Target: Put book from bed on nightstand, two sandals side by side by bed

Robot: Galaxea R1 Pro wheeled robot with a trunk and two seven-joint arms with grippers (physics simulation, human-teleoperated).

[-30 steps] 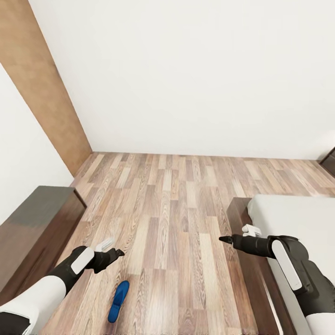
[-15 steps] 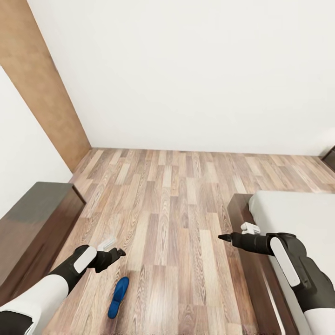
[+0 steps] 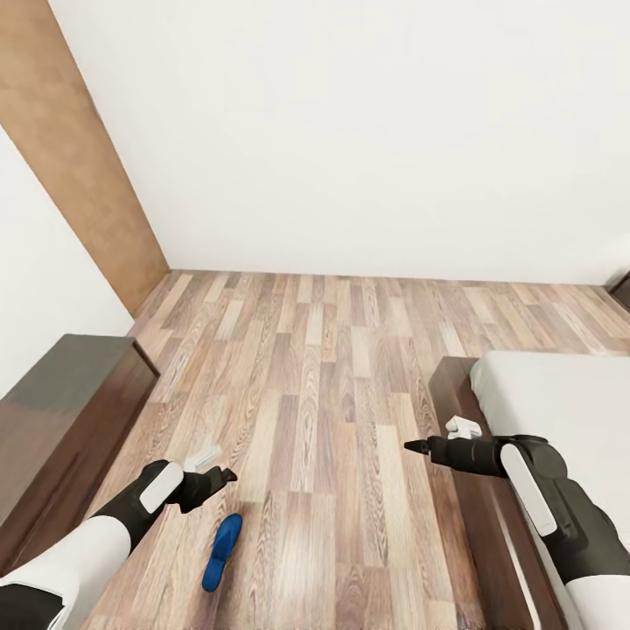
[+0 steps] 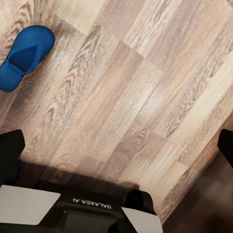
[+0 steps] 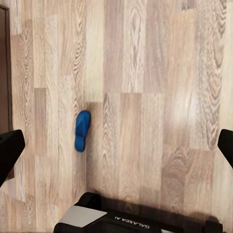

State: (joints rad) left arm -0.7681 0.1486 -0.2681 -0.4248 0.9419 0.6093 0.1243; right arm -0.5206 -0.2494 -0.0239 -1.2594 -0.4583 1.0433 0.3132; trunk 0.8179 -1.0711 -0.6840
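Sandal [image 3: 221, 552] lay on floor [image 3: 332, 394], near left tool [image 3: 226, 476]. Both tools spread wide, empty. Right tool [image 3: 411, 446] hovered beside bed [image 3: 560, 394] corner.

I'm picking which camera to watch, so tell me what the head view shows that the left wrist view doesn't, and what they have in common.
The head view alone takes in the white walls, the corner of the bed at the right, the long dark bench at the left, and both arms, with the right gripper over the floor beside the bed. The left wrist view alone gives a close look down past the open left gripper at the boards. Both show the wood-plank floor and one blue sandal lying on it, untouched.
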